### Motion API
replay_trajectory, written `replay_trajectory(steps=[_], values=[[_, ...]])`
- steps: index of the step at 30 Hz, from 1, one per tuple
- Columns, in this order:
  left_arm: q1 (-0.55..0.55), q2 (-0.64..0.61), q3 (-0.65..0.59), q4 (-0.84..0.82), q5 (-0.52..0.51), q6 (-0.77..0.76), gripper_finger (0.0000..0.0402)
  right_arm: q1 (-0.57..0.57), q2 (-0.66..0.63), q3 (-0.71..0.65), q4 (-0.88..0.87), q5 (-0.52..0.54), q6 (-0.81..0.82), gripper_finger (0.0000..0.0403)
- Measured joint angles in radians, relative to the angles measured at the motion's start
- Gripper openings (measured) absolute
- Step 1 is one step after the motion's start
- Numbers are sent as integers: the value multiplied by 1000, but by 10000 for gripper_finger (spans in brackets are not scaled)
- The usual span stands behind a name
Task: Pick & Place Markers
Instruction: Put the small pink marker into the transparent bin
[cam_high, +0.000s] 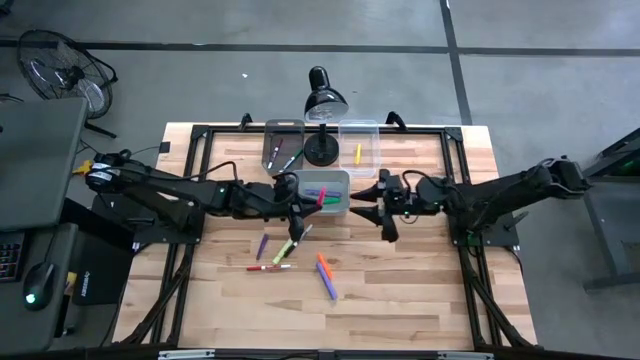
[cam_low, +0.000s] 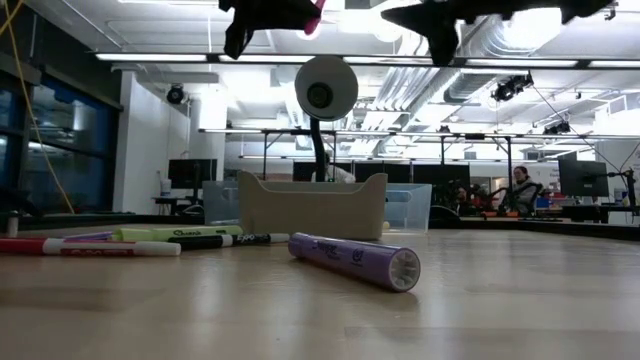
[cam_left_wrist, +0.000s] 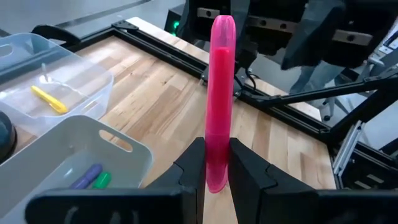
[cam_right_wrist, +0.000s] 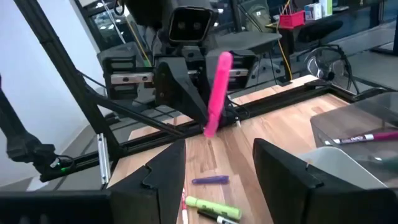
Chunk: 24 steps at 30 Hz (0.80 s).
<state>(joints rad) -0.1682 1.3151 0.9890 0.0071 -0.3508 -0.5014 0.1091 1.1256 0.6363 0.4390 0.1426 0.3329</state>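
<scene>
My left gripper (cam_high: 303, 204) is shut on a pink marker (cam_left_wrist: 221, 93), raised above the near edge of the white bin (cam_high: 335, 178). That bin holds a purple marker (cam_left_wrist: 87, 176) and a green one (cam_left_wrist: 102, 180). My right gripper (cam_right_wrist: 217, 177) hangs open and holds nothing, to the right of the bin and facing the left gripper. Several markers lie flat on the table nearer the front: purple (cam_high: 262, 245), yellow-green (cam_high: 285, 250), red and white (cam_high: 268, 267), orange (cam_high: 323, 264). A yellow marker (cam_high: 358, 153) lies in the clear bin at the far right. My left gripper pinches the pink marker's lower end (cam_left_wrist: 217, 169) between its two fingers (cam_left_wrist: 194, 167). The fingers come nearly level from the table's left and lie across the marker. The marker stands almost upright above them, slightly tilted (cam_right_wrist: 217, 93), lifted clear of bin and table.
A black desk lamp (cam_high: 325, 100) stands at the far middle, its base (cam_high: 322, 152) between two clear bins (cam_high: 283, 145) (cam_high: 372, 132). A black frame (cam_high: 200, 140) borders the work area. Bare wood lies at the front right (cam_high: 420, 290).
</scene>
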Motion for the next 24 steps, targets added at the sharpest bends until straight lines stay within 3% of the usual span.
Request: replay_trajectory(steps=[10,24], values=[[-2,0,0,-5,1,0,48,-66,186,153,1,-177,25,176],[-2,0,0,-8,24,1,48,-106,279,229,-1,-223,32,176]])
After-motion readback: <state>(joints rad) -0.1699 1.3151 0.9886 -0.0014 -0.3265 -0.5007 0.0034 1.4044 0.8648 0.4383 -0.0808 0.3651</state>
